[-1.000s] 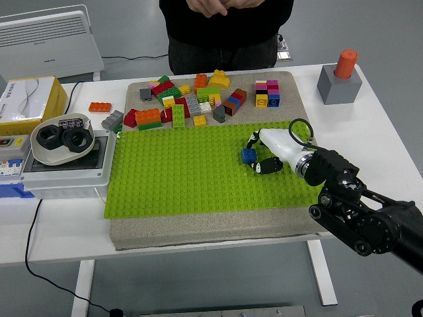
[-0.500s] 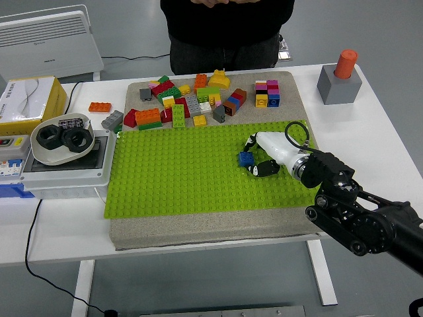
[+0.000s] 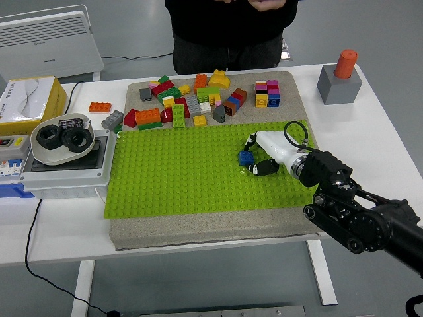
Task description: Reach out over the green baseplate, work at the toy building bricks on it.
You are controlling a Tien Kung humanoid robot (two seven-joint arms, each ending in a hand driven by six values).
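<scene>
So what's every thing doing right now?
Right hand: fingers curled around the blue brick.
Blue brick: on the green baseplate, held.
Green baseplate: flat on the grey mat.
Loose bricks: piled behind the baseplate.
Orange brick: alone on the table.

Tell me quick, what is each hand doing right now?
Left hand: not in view.
Right hand: over the green baseplate, fingers closed around the blue brick.

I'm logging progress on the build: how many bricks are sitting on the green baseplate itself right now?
1: a blue brick on the green baseplate, right of centre, at the fingers of the right hand. The hand could hide another; the remaining bricks lie loose beyond the plate's far edge.
</scene>
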